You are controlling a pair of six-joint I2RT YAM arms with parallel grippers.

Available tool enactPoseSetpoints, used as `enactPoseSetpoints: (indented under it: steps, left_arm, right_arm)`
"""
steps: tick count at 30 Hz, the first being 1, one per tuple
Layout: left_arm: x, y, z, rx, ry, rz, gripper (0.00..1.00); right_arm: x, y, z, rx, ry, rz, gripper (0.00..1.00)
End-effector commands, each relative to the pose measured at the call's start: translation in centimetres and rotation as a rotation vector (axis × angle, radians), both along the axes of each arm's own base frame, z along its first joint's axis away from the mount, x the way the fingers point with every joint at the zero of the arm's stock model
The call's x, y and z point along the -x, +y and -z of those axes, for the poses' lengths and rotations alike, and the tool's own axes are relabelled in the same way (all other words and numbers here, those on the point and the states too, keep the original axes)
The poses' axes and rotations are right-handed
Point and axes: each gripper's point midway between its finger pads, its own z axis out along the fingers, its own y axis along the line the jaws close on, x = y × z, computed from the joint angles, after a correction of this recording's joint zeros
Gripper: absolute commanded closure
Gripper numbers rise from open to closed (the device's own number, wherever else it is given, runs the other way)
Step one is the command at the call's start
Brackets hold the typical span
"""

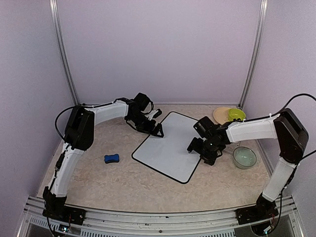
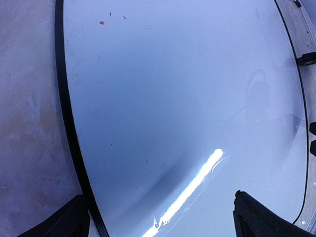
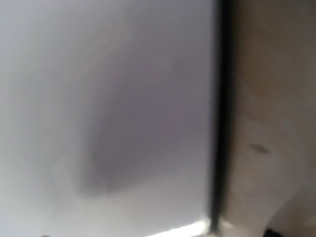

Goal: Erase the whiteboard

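Note:
The whiteboard lies flat on the table, white with a thin black frame, and its surface looks clean in the top view. In the left wrist view the whiteboard shows only a tiny red speck near its far corner. My left gripper is open and empty at the board's far left edge, and in its own view one finger is outside the frame and one over the board. My right gripper sits low at the board's right edge and looks open. Its blurred view shows the whiteboard and the frame.
A small blue eraser block lies on the table left of the board. A beige plate and a yellow-green bowl stand at the back right. A pale green bowl sits just right of my right gripper.

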Motion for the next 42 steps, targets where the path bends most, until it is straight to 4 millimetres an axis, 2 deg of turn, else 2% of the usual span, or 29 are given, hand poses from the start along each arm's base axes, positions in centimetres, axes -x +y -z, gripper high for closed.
enactPoseSetpoints:
  steps: [1, 3, 8, 11, 17, 21, 25, 29, 32, 37, 42]
  left_arm:
    - [5.1, 0.7, 5.6, -0.110, 0.205, 0.060, 0.01]
    - [5.7, 0.4, 5.7, -0.101, 0.230, 0.065, 0.01]
    - [6.7, -1.1, 4.5, -0.031, 0.258, 0.074, 0.01]
    - [6.4, -1.8, 3.0, 0.028, 0.263, 0.051, 0.01]
    - [5.7, -3.3, -1.5, 0.171, 0.249, 0.038, 0.01]
    - [5.6, -4.1, -2.8, 0.226, 0.261, 0.032, 0.01]
    - [5.8, -4.8, -3.0, 0.250, 0.272, 0.030, 0.01]
    - [5.9, -5.1, -3.1, 0.268, 0.280, 0.027, 0.01]
    - [6.0, -5.0, -2.9, 0.264, 0.285, 0.024, 0.01]
    - [6.4, -5.0, -2.1, 0.255, 0.295, 0.023, 0.01]
    - [6.6, -5.2, -1.6, 0.251, 0.304, 0.022, 0.01]
  right_arm:
    - [-0.8, -0.7, 2.4, 0.075, 0.040, -0.003, 0.10]
    - [-1.4, 0.1, 2.4, 0.052, 0.026, -0.016, 0.11]
    - [-2.6, 2.1, 1.9, -0.007, -0.006, -0.071, 0.16]
    - [-2.9, 2.6, 1.6, -0.027, -0.027, -0.092, 0.18]
    - [-2.7, 3.4, 1.0, -0.116, -0.088, -0.114, 0.19]
    - [-2.5, 3.5, 1.6, -0.126, -0.075, -0.123, 0.19]
    - [-2.0, 3.8, 2.2, -0.159, -0.074, -0.141, 0.19]
    - [-2.0, 4.4, 1.6, -0.218, -0.109, -0.162, 0.20]
    - [-2.5, 4.9, 0.1, -0.247, -0.167, -0.192, 0.22]
    - [-3.4, 6.1, -3.5, -0.304, -0.292, -0.267, 0.24]
    - [-3.5, 7.5, -5.7, -0.377, -0.350, -0.333, 0.24]
